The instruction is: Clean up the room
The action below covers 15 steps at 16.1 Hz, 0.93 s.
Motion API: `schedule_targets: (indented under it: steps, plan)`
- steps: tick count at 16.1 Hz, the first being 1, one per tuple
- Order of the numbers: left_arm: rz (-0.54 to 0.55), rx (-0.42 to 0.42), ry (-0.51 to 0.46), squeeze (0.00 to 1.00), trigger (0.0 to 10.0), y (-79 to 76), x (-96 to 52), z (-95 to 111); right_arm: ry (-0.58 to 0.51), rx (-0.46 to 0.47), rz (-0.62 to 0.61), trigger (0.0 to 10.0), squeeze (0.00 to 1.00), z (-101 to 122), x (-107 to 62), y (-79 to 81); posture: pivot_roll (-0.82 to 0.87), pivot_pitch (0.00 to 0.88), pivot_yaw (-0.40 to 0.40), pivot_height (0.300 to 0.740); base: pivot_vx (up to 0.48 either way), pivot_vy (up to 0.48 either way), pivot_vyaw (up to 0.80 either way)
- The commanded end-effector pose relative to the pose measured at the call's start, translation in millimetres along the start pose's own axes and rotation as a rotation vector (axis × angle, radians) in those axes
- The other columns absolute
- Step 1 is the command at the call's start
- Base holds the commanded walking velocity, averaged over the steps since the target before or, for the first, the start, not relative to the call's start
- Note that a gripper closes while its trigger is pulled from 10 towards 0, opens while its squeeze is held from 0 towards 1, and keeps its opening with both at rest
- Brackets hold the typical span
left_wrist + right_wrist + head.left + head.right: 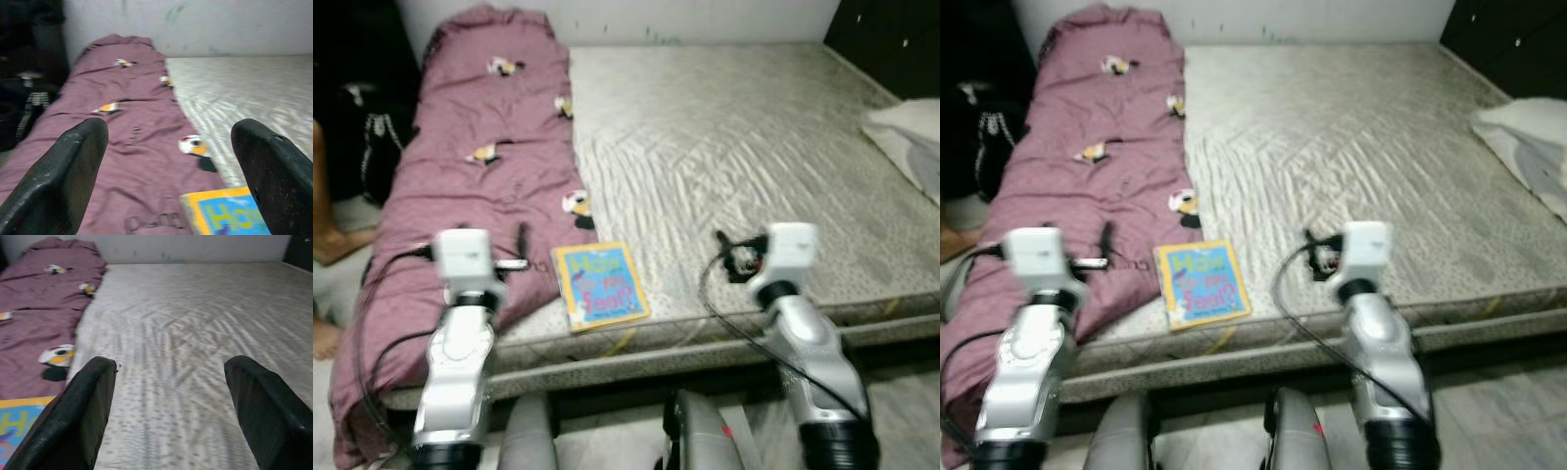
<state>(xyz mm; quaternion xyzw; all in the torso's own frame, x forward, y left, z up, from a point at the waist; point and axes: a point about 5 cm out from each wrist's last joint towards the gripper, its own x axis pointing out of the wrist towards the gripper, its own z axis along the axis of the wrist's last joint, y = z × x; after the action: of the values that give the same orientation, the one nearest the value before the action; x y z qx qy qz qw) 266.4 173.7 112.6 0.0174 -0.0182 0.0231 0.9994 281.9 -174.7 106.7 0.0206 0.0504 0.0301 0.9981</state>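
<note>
A yellow-and-blue picture book (pixel 599 284) lies flat near the front edge of the bare grey mattress (pixel 734 137), touching a rumpled purple blanket (pixel 480 147) that runs down the bed's left side. My left gripper (pixel 514 253) hovers open over the blanket's near end, just left of the book (pixel 230 215). My right gripper (pixel 734 257) is open above the mattress, to the right of the book (pixel 19 431). Nothing is between the fingers of either one.
A white pillow (pixel 911 137) lies at the bed's right edge. A dark cabinet (pixel 891 39) stands at the far right. Left of the bed are dark bags (pixel 362 127) and a person's bare foot (pixel 333 243). The bed frame edge (pixel 705 348) is right before me.
</note>
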Motion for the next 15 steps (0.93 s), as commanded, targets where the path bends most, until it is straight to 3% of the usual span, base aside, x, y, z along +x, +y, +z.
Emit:
schedule_targets:
  steps: [1,8,11,15]
  plan:
    - [0.025,0.013,0.005,0.00,10.0,9.9,-0.8,-1,-0.011,0.005,0.021,10.0,0.00,3,0.6,5.7,-0.03,0.000,-0.042,0.625,0.277,0.000,0.00]
    - [0.075,-0.008,0.024,0.00,10.0,15.2,-1.5,-5,0.018,-0.017,0.013,10.0,0.00,-2,-14.0,-1.5,-0.06,0.024,-0.063,0.625,0.392,0.000,0.00]
    - [0.089,-0.046,0.093,0.00,10.0,15.0,-0.2,-13,0.036,-0.039,0.000,10.0,0.00,-2,-21.5,-8.9,-0.07,0.050,-0.064,0.625,0.000,0.000,0.00]
    - [0.164,-0.115,0.184,0.00,10.0,27.9,15.5,-24,0.048,-0.048,0.008,10.0,0.00,-3,-27.8,-7.2,-0.09,0.071,-0.068,0.575,0.000,0.000,0.00]
